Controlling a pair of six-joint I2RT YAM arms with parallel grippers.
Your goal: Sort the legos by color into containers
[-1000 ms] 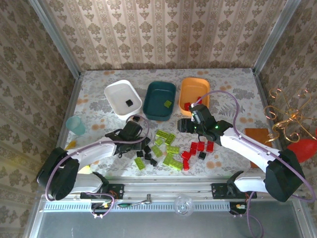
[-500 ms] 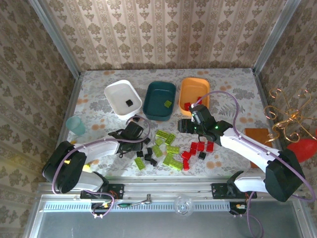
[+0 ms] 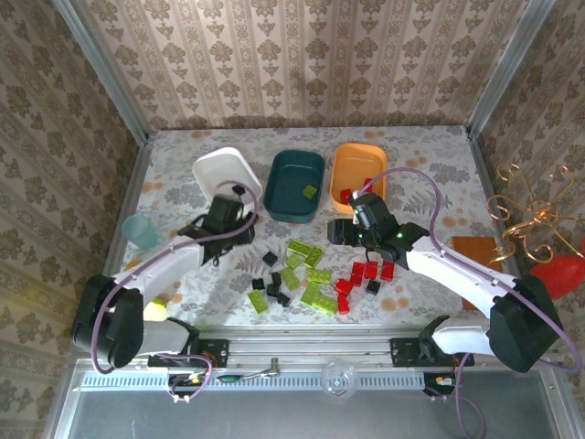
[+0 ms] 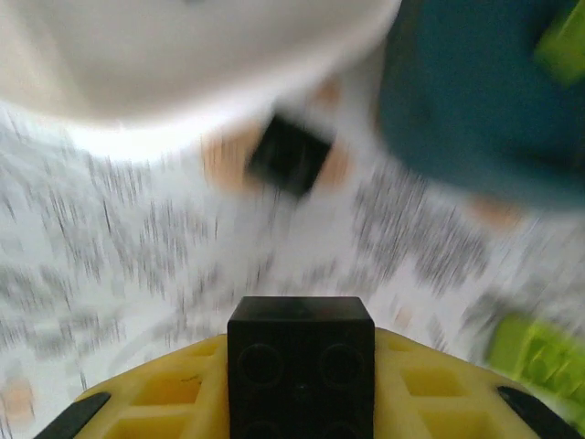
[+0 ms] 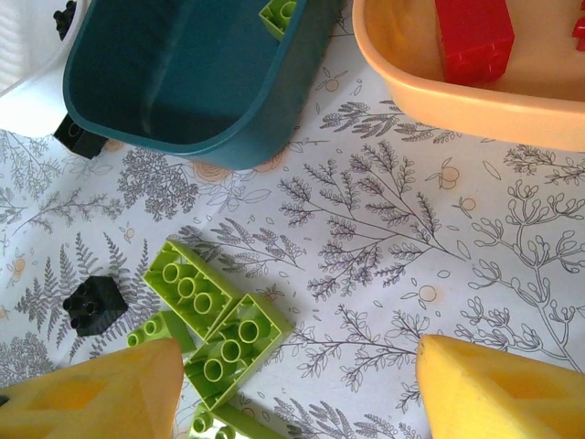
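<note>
**Top view.** Sorting looks barely begun. The teal tray has one green brick and the orange tray has a few red bricks. Most legos lie loose on the table between the arms. The left gripper hangs at the near edge of the white tray. The right gripper sits beside the pile, near the orange tray.

**Left wrist.** The left gripper is clamped narrow on a black brick. The white tray is blurred just ahead. A loose black brick lies on the table beside it.

**Right wrist.** The right gripper stands partly open and holds nothing. It is over green plates, with a black piece nearby. A red block lies in the orange tray. The dark bit in the white tray is probably a black lego. Nearly all the pile remains to sort.
</note>
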